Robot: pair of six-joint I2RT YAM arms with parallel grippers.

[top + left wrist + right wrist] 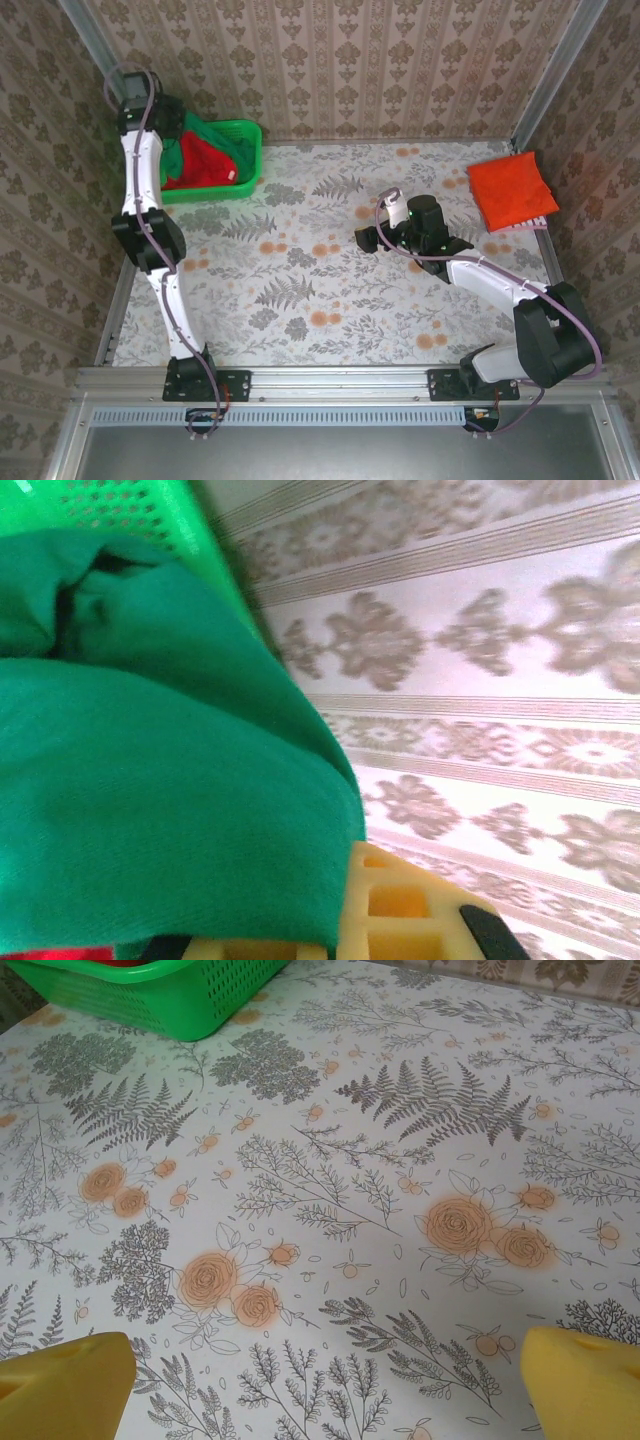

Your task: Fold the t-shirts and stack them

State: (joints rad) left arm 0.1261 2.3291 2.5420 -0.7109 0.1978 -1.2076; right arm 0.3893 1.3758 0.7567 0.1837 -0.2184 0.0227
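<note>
The flowered table [300, 300] takes up most of the scene, with patterned walls [400, 70] around it. At its far left corner sits the green basket [245, 150], against the wall. In the basket the dark green shirt [187, 140] lies crumpled at the left end, and the red shirt [205, 162] is bunched just beside it, filling the middle. The orange-red shirt [512, 190] lies folded into a flat square at the far right of the table, well apart from the basket. The left arm [145, 200] reaches up along the table's left edge and is held well above the basket's left end. From its wrist, the left gripper [320, 940] is clenched, and the green cloth drapes right down over its yellow fingers [400, 910], so it appears to be grasping the dark green shirt. The right arm [500, 285] stretches in from the near right towards the middle of the table. The right gripper [378, 220] hangs there above bare cloth with its jaws spread wide and its yellow fingers [60, 1385] holding nothing.
</note>
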